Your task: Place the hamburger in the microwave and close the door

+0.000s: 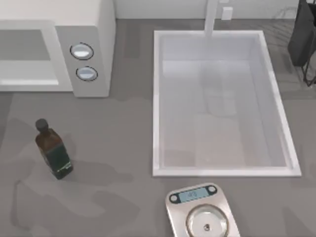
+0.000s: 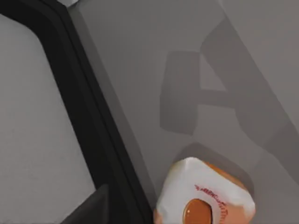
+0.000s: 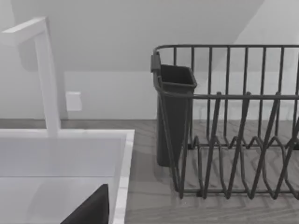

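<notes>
The microwave [image 1: 94, 29] stands at the table's back left, with two round dials [image 1: 82, 51] on its pale panel. Left of the dials its front shows a grey recess with a pale floor; I cannot tell how the door stands. In the left wrist view the hamburger [image 2: 205, 198], in a white and orange wrapper, lies on a grey surface beside a black-rimmed pale panel [image 2: 70, 116]. A dark part of my left gripper [image 2: 91, 210] shows close to the hamburger, apart from it. A dark part of my right gripper [image 3: 91, 210] shows over the sink's edge.
A white sink [image 1: 158, 98] with a faucet [image 1: 211, 17] fills the middle right. A dark bottle [image 1: 53, 150] stands front left and a kitchen scale [image 1: 201, 212] sits at the front edge. A black dish rack [image 3: 233, 130] with a cutlery cup [image 3: 174, 112] is at the back right.
</notes>
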Robot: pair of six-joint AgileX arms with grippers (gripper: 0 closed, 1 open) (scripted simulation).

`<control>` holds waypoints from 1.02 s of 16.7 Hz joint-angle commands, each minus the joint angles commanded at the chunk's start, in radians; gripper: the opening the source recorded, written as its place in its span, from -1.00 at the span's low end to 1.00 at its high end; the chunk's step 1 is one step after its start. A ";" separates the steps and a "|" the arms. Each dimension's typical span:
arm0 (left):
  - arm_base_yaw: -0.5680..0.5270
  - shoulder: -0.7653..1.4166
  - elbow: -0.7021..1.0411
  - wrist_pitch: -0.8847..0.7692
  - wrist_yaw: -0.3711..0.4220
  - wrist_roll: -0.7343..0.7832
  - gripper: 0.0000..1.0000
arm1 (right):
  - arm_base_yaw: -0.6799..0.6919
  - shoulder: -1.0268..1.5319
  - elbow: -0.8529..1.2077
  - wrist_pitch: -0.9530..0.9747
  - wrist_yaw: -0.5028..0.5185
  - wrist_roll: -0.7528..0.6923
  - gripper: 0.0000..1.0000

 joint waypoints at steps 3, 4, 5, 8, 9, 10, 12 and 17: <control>0.062 0.269 0.173 -0.150 -0.003 0.204 1.00 | 0.000 0.000 0.000 0.000 0.000 0.000 1.00; 0.081 0.348 0.227 -0.195 -0.004 0.267 1.00 | 0.000 0.000 0.000 0.000 0.000 0.000 1.00; 0.098 0.424 0.278 -0.237 -0.004 0.325 1.00 | 0.000 0.000 0.000 0.000 0.000 0.000 1.00; 0.144 0.619 0.409 -0.341 -0.003 0.472 1.00 | 0.000 0.000 0.000 0.000 0.000 0.000 1.00; 0.156 0.670 0.444 -0.368 -0.002 0.510 1.00 | 0.000 0.000 0.000 0.000 0.000 0.000 1.00; 0.165 0.710 0.473 -0.390 -0.001 0.541 1.00 | 0.000 0.000 0.000 0.000 0.000 0.000 1.00; 0.178 0.762 0.512 -0.419 0.001 0.584 1.00 | 0.000 0.000 0.000 0.000 0.000 0.000 1.00; 0.182 0.777 0.522 -0.426 0.001 0.595 1.00 | 0.000 0.000 0.000 0.000 0.000 0.000 1.00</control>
